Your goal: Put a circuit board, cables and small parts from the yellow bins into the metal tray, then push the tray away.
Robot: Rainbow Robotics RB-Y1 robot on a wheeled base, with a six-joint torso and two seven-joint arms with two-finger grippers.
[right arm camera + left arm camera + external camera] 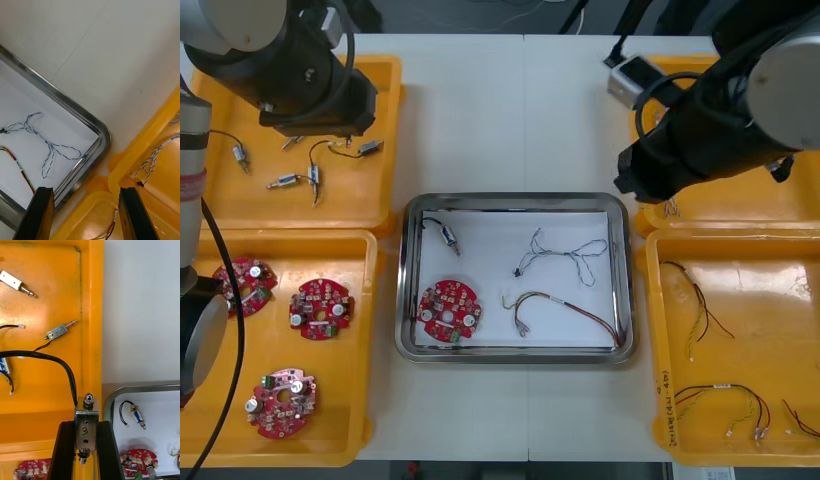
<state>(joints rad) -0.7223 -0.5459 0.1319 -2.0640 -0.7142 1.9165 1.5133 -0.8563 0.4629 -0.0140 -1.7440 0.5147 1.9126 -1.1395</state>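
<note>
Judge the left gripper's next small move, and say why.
Probably carry its load across over the metal tray and let go: the left gripper is shut on a small metal part above the yellow bin's rim, beside the tray. The right gripper hangs open by the tray's corner.

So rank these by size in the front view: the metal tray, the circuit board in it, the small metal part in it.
1. the metal tray, by far the largest.
2. the circuit board.
3. the small metal part, the smallest.
All three lie at one level, so nearness does not skew this.
</note>
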